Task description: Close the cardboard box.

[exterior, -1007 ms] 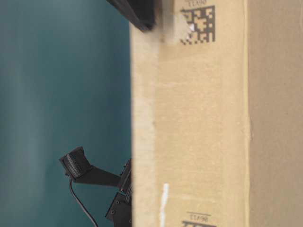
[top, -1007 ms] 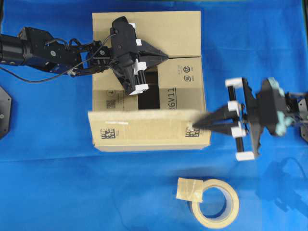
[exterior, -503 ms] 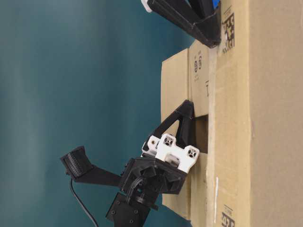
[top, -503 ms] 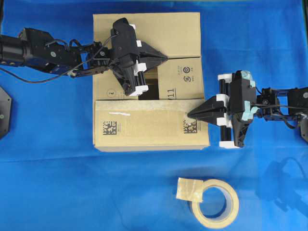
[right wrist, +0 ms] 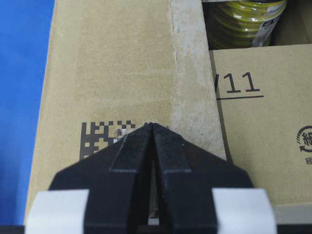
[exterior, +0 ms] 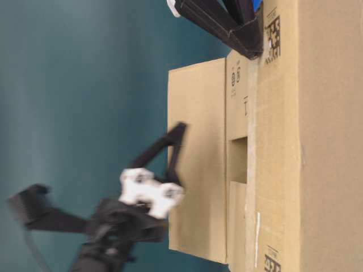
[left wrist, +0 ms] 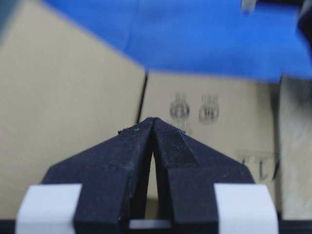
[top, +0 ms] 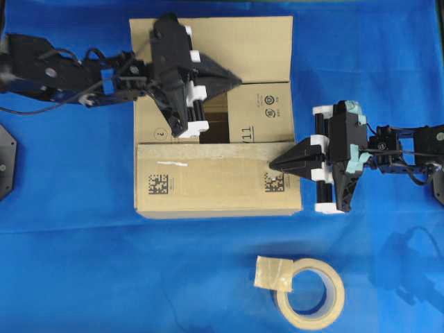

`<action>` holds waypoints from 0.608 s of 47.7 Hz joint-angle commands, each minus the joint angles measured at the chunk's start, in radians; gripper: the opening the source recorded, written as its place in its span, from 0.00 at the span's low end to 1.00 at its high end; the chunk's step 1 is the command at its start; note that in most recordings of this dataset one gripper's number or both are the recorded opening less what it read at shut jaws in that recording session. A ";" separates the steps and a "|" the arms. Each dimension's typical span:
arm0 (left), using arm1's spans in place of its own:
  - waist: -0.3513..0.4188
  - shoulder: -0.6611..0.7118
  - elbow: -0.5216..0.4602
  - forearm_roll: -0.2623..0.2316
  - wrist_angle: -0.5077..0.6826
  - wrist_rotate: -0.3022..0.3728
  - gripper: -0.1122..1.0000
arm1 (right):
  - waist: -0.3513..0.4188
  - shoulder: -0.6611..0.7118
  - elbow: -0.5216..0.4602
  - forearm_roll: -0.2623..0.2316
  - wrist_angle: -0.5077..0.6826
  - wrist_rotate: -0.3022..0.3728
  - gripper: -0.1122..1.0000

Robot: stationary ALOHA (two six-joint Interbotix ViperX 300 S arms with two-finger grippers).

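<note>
Since half a second before: far flap raised a little higher off the box top, left gripper lifted with it and drawn slightly toward the rear edge; near flap and right gripper unchanged.

Cardboard box sat at the middle of the blue cloth, slightly toward its far side. Near long flap lay folded flat across the top, two black data-matrix codes on it. Far flap stood partly up, not yet down on the opening. Dark gap remained between the two long flaps; a yellow-green coiled item showed inside through it.

Left gripper's fingers pressed together, nothing between them, tip over the far flap near the seam. Right gripper's fingers likewise clenched on nothing, tip resting on the near flap just beside the right-hand code.

Beige tape roll lay well apart from the box, on the cloth near the front edge.
</note>
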 commanded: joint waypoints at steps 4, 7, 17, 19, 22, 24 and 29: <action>0.028 -0.092 -0.043 -0.002 0.044 0.015 0.10 | 0.000 -0.005 -0.020 0.003 -0.012 -0.002 0.10; 0.057 -0.110 -0.052 -0.002 0.075 0.021 0.10 | 0.000 -0.005 -0.020 0.003 -0.017 -0.002 0.10; 0.192 -0.133 -0.143 0.002 0.284 0.041 0.10 | 0.000 -0.005 -0.020 0.005 -0.025 -0.002 0.10; 0.215 -0.124 -0.167 0.003 0.336 0.051 0.10 | 0.000 -0.005 -0.020 0.003 -0.025 -0.002 0.10; 0.245 -0.100 -0.201 0.003 0.403 0.074 0.10 | 0.000 -0.005 -0.018 0.003 -0.026 -0.002 0.10; 0.267 -0.081 -0.225 0.003 0.448 0.095 0.10 | 0.000 -0.005 -0.020 0.003 -0.029 -0.003 0.10; 0.313 -0.035 -0.290 0.005 0.558 0.114 0.10 | 0.000 -0.005 -0.020 0.003 -0.035 -0.006 0.10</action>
